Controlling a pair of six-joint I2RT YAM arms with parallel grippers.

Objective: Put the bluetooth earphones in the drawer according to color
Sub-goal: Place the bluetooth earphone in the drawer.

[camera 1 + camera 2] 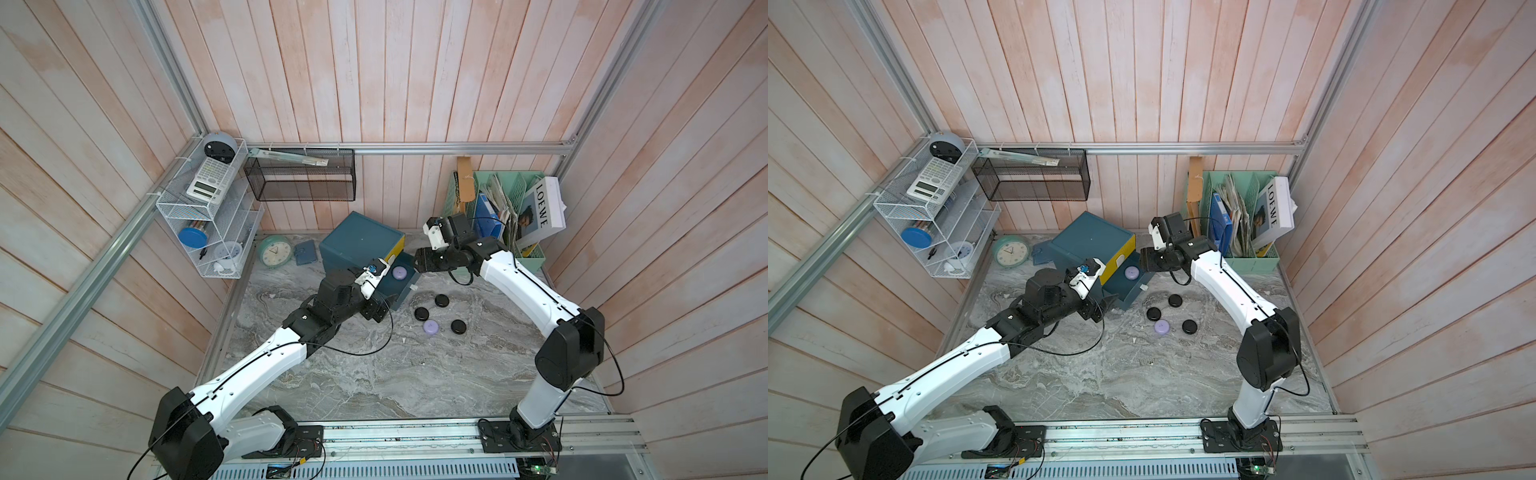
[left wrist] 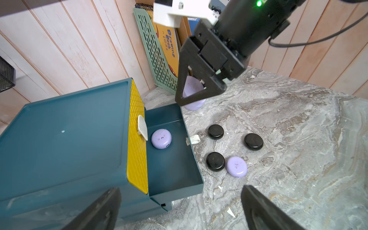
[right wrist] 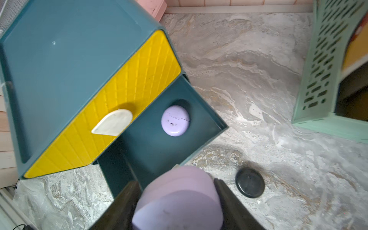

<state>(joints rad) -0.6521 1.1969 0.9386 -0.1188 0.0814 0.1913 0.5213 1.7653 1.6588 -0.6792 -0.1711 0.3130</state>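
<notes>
Cabinet (image 1: 361, 237) of two stacked drawers at the far middle of the marble table (image 1: 415, 382), fronts turned toward the near right. Yellow drawer (image 3: 119, 95) on top, shut. Teal drawer (image 2: 173, 171) just below it, pulled well out. First lilac case (image 1: 400, 272): flat on that drawer's floor, close to the cabinet side, plain also in the right wrist view (image 3: 175, 120).

Right gripper (image 1: 419, 262): hangs just right of the open drawer's far corner, off the table. Fingers (image 2: 216, 84) closed partway on the second lilac case (image 3: 179, 199), gripped between them.

Left gripper (image 2: 181, 190): fingers spread wide and empty, poised at the cabinet's near side.

Other cases on the table, just near and right of the open drawer:
- Third lilac case (image 1: 430, 327): flat, hard up against the left black case (image 1: 422, 313). Touching or barely apart, cannot tell.
- Far black case (image 1: 442, 300): nearest the open drawer's white handle (image 2: 194, 138).
- Right black case (image 1: 458, 326): apart from the others, right of the third lilac case.

Mint file rack (image 1: 528, 253) at the far right corner. Round clock (image 1: 275, 250) left of the cabinet, against the far edge.
</notes>
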